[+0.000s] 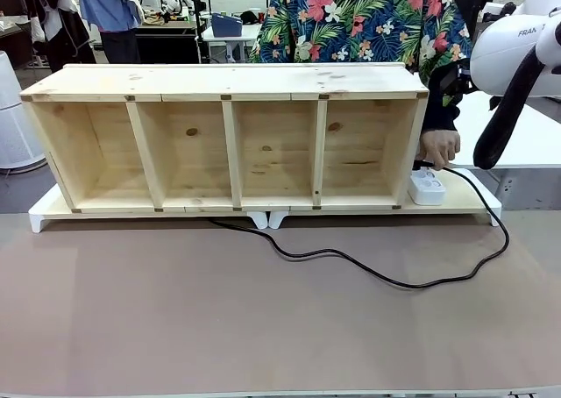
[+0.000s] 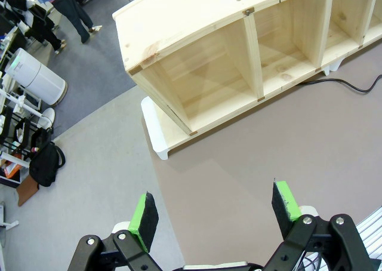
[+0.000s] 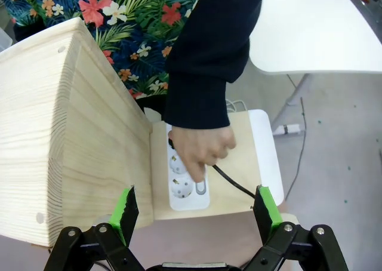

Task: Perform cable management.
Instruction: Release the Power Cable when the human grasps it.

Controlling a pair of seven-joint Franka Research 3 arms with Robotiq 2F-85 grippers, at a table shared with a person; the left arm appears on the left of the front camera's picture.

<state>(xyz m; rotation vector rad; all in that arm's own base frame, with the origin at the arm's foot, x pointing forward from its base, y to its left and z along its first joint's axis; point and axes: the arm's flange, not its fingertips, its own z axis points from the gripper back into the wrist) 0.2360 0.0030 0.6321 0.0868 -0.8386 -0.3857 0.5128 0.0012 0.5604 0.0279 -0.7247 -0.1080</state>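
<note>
Both pincers gape empty; right pincer (image 3: 194, 214) hovers high above the power strip.

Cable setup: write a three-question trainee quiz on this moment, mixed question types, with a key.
1. True or false: the person's hand rests on the power strip at the shelf's right end.
2. Multiple choice: the cable on the table is A) coiled inside a shelf compartment, B) trailing loose in curves in front of the wooden shelf, C) held by an end effector.
3. Fill in: the right end effector hovers above the power strip with its jaws ____.

Key: 1 true; 2 B; 3 open.
</note>
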